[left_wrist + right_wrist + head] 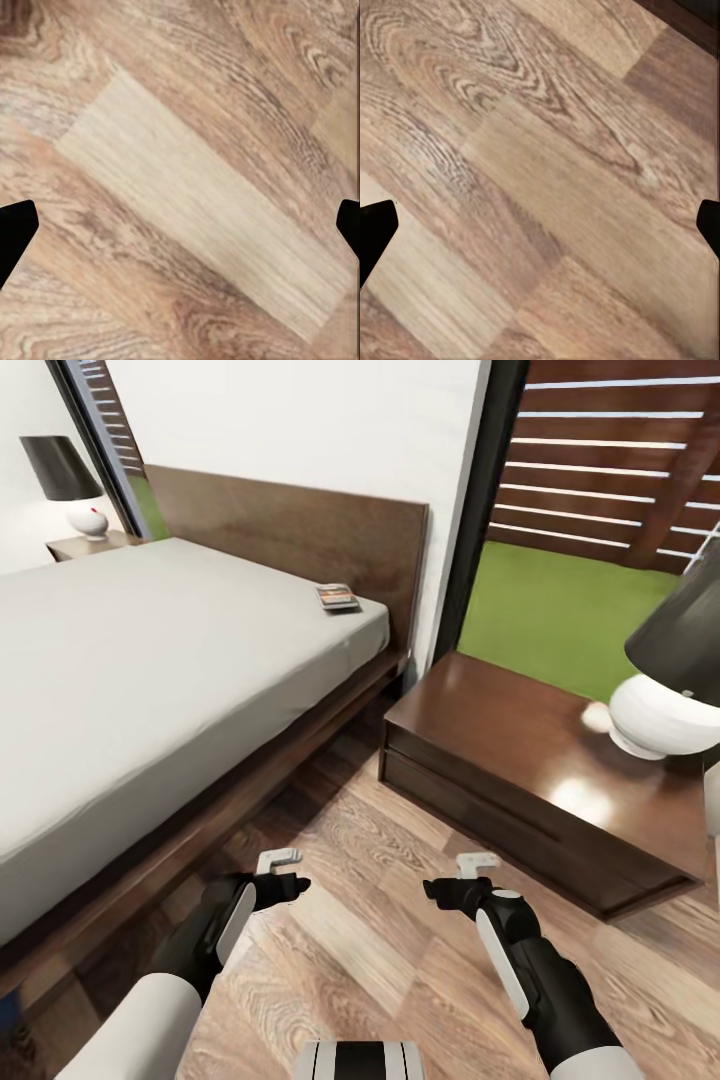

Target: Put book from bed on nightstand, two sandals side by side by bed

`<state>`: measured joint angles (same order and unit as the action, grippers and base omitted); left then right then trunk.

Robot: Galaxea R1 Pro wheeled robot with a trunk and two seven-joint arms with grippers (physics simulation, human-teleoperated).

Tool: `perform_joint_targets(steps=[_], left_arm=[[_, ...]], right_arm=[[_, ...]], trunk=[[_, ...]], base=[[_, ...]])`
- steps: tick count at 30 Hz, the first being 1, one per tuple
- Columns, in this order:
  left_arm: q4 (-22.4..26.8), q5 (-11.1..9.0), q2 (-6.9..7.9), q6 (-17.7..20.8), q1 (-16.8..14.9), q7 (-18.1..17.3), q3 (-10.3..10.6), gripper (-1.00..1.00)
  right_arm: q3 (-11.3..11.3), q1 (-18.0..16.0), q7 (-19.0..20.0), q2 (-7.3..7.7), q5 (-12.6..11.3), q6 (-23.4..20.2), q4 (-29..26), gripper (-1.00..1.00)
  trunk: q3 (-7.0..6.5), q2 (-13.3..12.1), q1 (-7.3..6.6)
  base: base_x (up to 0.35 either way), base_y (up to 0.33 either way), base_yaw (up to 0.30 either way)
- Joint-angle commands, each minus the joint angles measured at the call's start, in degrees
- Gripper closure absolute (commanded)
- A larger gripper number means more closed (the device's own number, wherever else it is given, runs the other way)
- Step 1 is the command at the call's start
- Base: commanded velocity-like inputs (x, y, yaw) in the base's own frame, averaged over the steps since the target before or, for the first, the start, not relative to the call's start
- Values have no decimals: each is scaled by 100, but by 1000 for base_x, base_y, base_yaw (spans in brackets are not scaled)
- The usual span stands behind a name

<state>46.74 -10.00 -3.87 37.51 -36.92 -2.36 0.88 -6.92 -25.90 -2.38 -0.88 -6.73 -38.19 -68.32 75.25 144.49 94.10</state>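
I'm holding both grippers, left gripper [283, 870] & right gripper [470, 875], spread empty over floor; book [337, 597] is lying far ahead on bed [150, 660] corner, L arm nearer.

small grey-dark paperback book [337, 597] lying well beyond both claws, lettering too small to read | black-shaded white lamp [668, 672] beyond right claw, running off frame edge

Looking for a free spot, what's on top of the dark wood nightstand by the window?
A white-based lamp with a black shade stands on the nightstand; the top under it is hidden.
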Motion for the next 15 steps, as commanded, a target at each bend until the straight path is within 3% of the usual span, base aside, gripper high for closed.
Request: perform_joint_targets(steps=[1, 15], left_arm=[[5, -24, 1, 29, -1, 6, 0, -100], [12, -10, -13, 20, -1, 24, 8, -100]], right_arm=[[-3, -2, -25, 0, -48, -20, -5, -100], [6, -2, -20, 13, -43, -13, -19, -100]], trunk=[[4, 2, 2], [4, 2, 2]], base=[[322, -62, 0], [327, -38, 0]])
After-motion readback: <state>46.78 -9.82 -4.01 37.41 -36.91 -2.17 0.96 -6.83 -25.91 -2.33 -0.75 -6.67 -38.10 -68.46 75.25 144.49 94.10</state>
